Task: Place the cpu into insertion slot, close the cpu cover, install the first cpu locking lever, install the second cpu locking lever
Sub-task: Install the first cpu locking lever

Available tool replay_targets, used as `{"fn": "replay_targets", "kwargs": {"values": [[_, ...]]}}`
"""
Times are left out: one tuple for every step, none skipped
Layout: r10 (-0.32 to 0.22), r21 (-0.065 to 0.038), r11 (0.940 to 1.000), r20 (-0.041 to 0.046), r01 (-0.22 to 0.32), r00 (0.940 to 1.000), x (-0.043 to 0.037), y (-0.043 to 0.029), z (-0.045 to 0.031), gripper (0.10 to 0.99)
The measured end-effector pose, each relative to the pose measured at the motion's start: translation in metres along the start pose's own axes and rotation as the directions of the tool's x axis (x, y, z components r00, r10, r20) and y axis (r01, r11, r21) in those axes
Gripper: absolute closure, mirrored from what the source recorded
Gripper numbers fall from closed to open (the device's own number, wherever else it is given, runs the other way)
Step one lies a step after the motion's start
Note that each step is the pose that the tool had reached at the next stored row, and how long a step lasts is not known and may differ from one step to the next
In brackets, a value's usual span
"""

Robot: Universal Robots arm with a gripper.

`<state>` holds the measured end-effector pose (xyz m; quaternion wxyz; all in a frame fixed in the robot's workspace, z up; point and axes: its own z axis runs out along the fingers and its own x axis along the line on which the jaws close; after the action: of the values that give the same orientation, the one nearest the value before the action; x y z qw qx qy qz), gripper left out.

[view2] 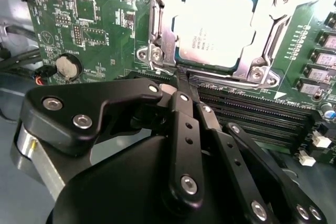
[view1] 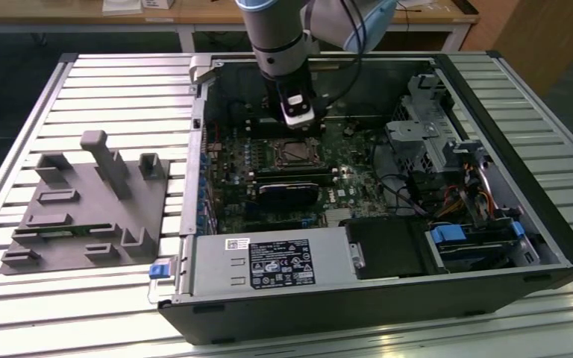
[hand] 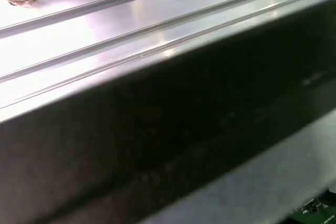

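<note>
I work in what looks like a robotics lab or assembly workshop: an opened black desktop computer case [view1: 386,224] lies on my slatted aluminium-profile worktop [view1: 107,82], a grey moulded parts fixture [view1: 87,201] sits beside it, and wooden-topped desks [view1: 207,11] stand behind.

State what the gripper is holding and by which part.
Nothing: the gripper is shut and empty, tips beside the cpu cover, which lies closed over the cpu.

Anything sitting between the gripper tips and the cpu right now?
In the second wrist view, the gripper sits at the cpu cover edge; that cover's silvery frame lies between it and the cpu.
</note>
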<state>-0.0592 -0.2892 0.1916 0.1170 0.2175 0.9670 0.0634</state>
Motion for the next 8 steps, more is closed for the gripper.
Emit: {"fn": "replay_targets", "kwargs": {"values": [[0.000,0.000,1.0000,0.0000,0.000,1.0000,0.0001,-0.0001,0.0003,0.980],[0.000,0.000,1.0000,0.0001,0.000,1.0000,0.0002,-0.0002,0.0006,0.980],[0.001,0.000,1.0000,-0.0001,-0.001,1.0000,0.0002,-0.0003,0.0008,0.980],[0.001,-0.001,1.0000,-0.0007,-0.001,1.0000,0.0002,-0.0004,0.0010,0.980],[0.001,-0.003,1.0000,-0.0015,-0.001,1.0000,0.0001,-0.0003,0.0013,0.980],[0.002,-0.005,1.0000,-0.0023,-0.002,1.0000,0.0001,-0.0002,0.0014,0.980],[0.002,-0.006,1.0000,-0.0027,-0.002,1.0000,0.0000,-0.0001,0.0015,0.980],[0.002,-0.007,1.0000,-0.0031,-0.002,1.0000,0.0000,-0.0001,0.0015,0.980]]}}
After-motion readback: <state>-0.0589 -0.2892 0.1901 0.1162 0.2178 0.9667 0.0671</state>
